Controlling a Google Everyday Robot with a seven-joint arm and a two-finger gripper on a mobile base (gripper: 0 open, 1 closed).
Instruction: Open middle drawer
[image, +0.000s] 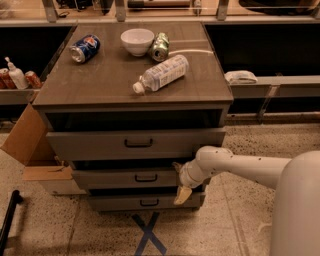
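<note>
The middle drawer is the second of three in the grey-brown cabinet, with a small black bar handle at its centre. Its front sits a little behind the top drawer's front and a little ahead of the bottom drawer. My gripper is at the drawer's right end, to the right of the handle and clear of it, on the end of my white arm that reaches in from the right.
On the cabinet top lie a plastic bottle, a blue can, a white bowl and a green can. A cardboard box stands at the left. A blue X marks the floor in front.
</note>
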